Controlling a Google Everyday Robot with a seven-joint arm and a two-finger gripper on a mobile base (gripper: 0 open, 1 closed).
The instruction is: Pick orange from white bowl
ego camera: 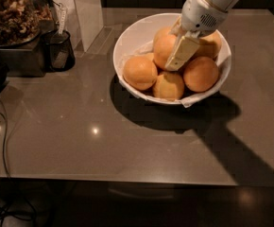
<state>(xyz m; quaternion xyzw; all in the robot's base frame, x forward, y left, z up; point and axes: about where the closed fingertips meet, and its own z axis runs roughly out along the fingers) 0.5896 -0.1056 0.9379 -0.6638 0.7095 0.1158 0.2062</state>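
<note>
The white bowl (127, 34) stands at the back centre of the grey table, with a thin white liner (223, 56) poking over its rim. It holds several oranges. The deep-orange orange (160, 48) lies on top of the pile in the middle. My gripper (168, 52) reaches down from the upper right into the bowl. One cream finger (182, 52) lies against the orange's right side, and the other is hidden behind the fruit. The gripper looks shut on this orange, which still rests on the pile. A paler orange (211, 44) lies at the back right.
Other oranges lie left (140, 72), front (169, 85) and right (201, 73) in the bowl. A black cup (59, 51), a container of brown snacks (12, 13) and a white carton (87, 8) stand at the back left. A cable (4, 141) hangs at the left.
</note>
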